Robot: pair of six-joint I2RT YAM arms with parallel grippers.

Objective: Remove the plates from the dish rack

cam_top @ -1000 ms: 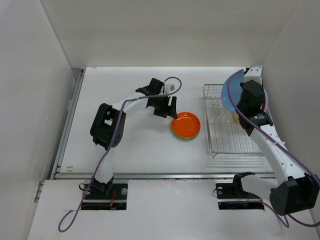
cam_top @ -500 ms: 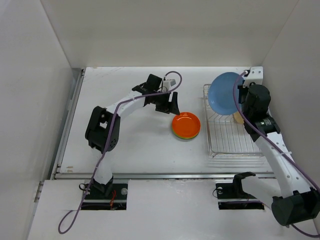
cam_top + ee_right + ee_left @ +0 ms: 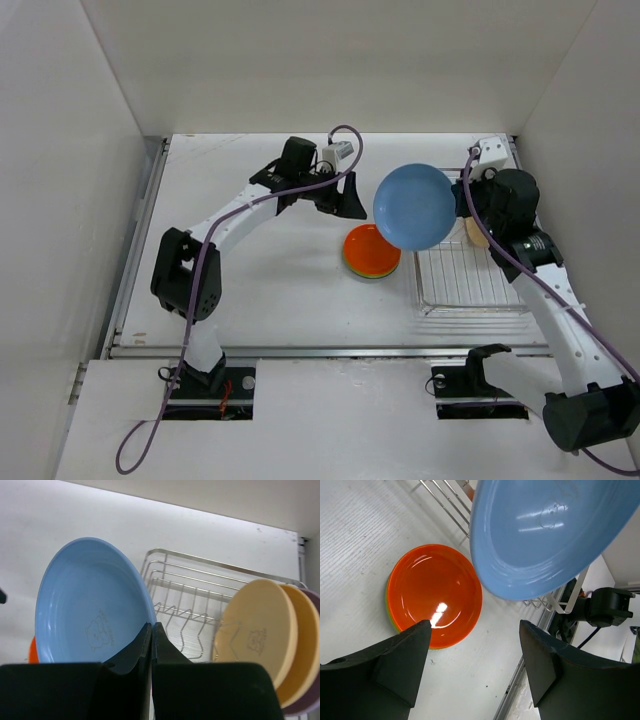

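Pinching the light blue plate's (image 3: 414,206) rim, the right claw (image 3: 151,630) holds it tilted above the gap between dish rack (image 3: 470,285) and orange-topped stack (image 3: 372,250), likely bound for that pile. Tan plates (image 3: 255,630) (a lavender plate (image 3: 312,680) behind) wait racked; the left claw (image 3: 345,197) hangs spread, empty, beside the stack

No legible text or labels

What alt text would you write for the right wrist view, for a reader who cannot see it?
The right claw grips the rim of a light blue plate, held tilted. Behind it, a wire dish rack holds two tan plates and a lavender plate, standing upright on the right.
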